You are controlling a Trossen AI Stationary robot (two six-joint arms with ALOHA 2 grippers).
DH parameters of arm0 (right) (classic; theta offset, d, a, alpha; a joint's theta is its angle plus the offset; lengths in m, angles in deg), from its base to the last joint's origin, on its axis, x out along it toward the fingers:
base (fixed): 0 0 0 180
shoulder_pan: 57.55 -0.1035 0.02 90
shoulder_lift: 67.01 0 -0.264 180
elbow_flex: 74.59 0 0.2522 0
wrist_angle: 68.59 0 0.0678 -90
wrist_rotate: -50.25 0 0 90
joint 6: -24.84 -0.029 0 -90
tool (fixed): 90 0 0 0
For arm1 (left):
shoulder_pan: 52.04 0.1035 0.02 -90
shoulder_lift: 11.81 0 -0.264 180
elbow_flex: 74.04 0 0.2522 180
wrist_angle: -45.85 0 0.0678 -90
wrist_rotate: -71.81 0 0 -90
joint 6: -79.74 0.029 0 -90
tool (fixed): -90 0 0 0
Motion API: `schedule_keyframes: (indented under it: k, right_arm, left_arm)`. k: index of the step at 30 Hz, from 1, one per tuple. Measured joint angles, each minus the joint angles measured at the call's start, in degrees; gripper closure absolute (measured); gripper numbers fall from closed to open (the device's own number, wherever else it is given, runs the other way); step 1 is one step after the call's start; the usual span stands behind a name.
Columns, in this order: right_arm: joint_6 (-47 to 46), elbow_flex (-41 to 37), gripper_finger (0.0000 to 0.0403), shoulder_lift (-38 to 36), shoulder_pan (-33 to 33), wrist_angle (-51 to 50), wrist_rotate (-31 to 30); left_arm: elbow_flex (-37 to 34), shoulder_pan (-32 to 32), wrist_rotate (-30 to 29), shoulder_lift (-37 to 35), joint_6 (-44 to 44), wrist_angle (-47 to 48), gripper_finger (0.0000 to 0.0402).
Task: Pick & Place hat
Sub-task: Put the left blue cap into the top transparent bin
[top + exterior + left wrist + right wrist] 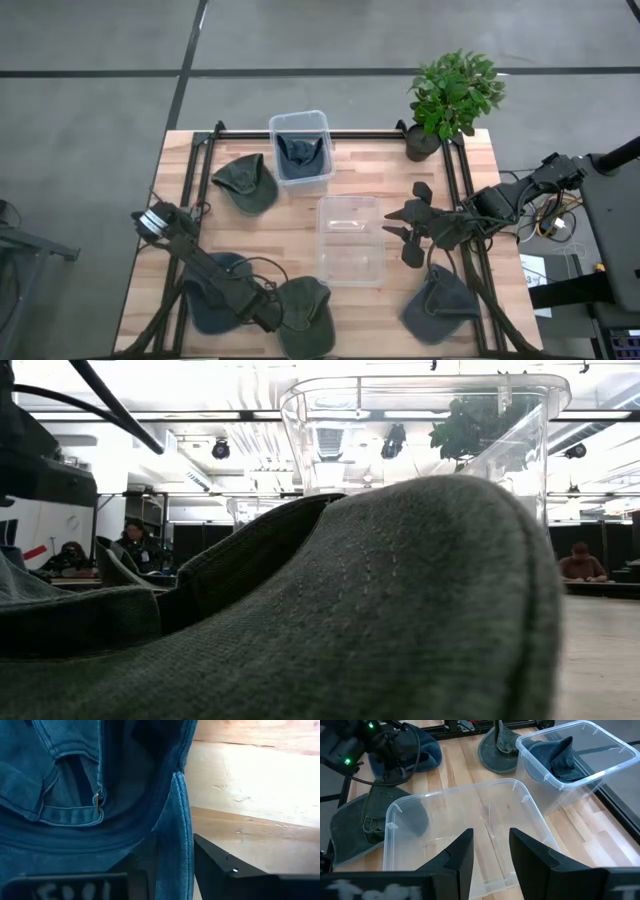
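Note:
A blue hat (205, 300) lies at the near left, its inside up, so its inner strap and buckle (95, 802) show. My left gripper (268, 318) points down at its rim (175, 845), which stands up between the open fingers (220, 870). A green hat (310, 322) lies right beside it and fills the low view (400, 610). My right gripper (402, 232) hangs open above the table's right half and holds nothing (491, 855). My left gripper comes from above with one finger inside the blue hat and one outside, the rim's edge (180, 865) between them. Whether the fingers touch the cloth, I cannot tell. The hat rests on the table.
An empty clear box (350, 240) stands mid-table. A second clear box (300, 150) at the far edge holds a blue hat. Another green hat (245, 185) lies far left and a grey-blue one (440, 305) near right. A potted plant (450, 95) stands at the far right corner.

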Motion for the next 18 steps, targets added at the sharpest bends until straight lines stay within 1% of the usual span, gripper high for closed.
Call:
schedule_keyframes:
  k: [5, 9, 13, 18]
  right_arm:
    - [0.02, 0.00, 0.0284, 0.00, 0.01, -0.01, 0.00]
    - [0.02, 0.00, 0.0284, 0.00, 0.02, -0.03, 0.00]
    - [0.01, 0.00, 0.0284, -0.02, 0.00, -0.03, 0.00]
    - [0.00, 0.00, 0.0284, -0.02, 0.00, -0.03, 0.00]
  left_arm:
    - [-0.01, 0.24, -0.04, 0.27, 0.20, 0.19, 0.0350]
    - [0.44, 0.71, -1.62, 0.16, 0.33, 1.47, 0.0389]
    - [1.84, 2.14, -5.87, 0.09, 0.46, 2.66, 0.0391]
    - [2.83, 5.37, -11.47, -1.52, 1.78, 2.74, 0.0392]
